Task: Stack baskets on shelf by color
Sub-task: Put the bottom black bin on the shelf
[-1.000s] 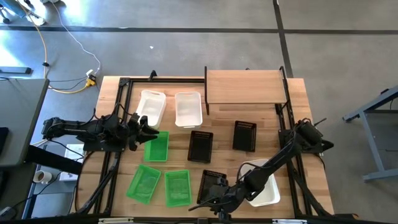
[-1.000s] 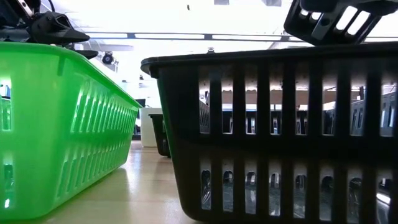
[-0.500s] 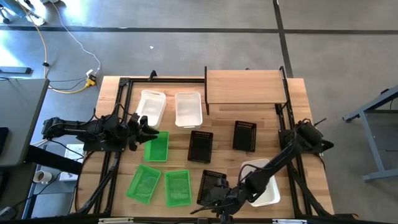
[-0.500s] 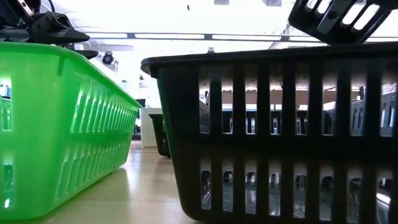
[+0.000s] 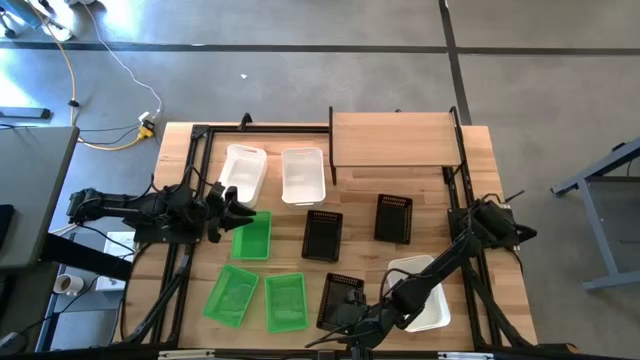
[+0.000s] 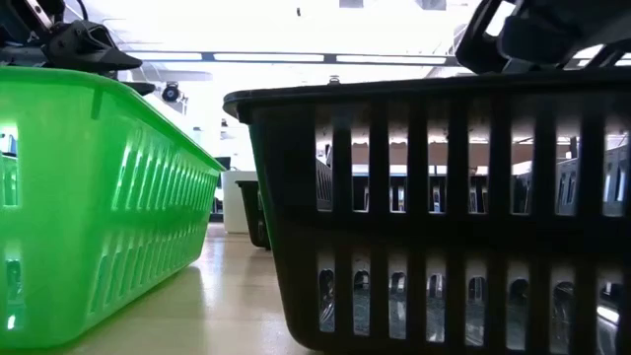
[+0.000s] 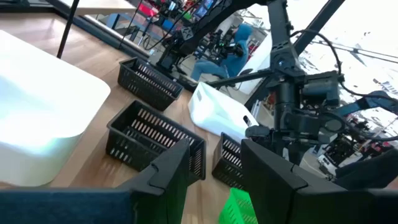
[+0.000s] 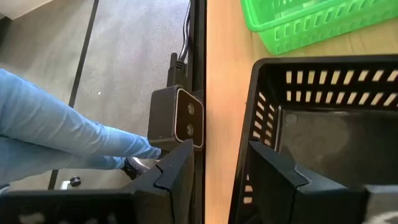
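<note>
The right gripper hangs with fingers spread astride the near wall of the black basket (1 finger inside); light, stiff plastic, so pinch that slotted rim. The left gripper waits spread, well away

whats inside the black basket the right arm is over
The black basket under the right tool looks empty: only its bare dark floor and slotted walls show in the right wrist view. The near corner is hidden by the tool's fingers, which straddle the basket's wall.
</note>
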Tool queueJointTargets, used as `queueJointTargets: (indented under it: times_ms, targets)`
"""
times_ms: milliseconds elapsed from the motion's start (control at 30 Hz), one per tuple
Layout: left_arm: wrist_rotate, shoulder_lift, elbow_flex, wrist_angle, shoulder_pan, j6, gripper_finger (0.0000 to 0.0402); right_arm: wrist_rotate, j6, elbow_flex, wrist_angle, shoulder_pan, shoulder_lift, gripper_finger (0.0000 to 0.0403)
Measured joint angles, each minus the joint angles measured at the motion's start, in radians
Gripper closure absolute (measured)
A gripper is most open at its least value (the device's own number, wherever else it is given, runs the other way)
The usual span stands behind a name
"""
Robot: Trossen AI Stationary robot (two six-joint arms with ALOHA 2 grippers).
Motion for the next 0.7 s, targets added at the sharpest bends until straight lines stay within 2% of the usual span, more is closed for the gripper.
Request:
queueJointTargets:
  times_ms: [333,700]
  targets:
    - [-0.007,0.0,0.0,-0.028,0.0,0.0,0.0268,-0.031,-0.011,0.0,-0.023,0.0,0.02,0.027]
    - [-0.018,0.0,0.0,-0.031,0.0,0.0,0.0268,-0.027,-0.002,0.0,-0.148,-0.006,0.022,0.027]
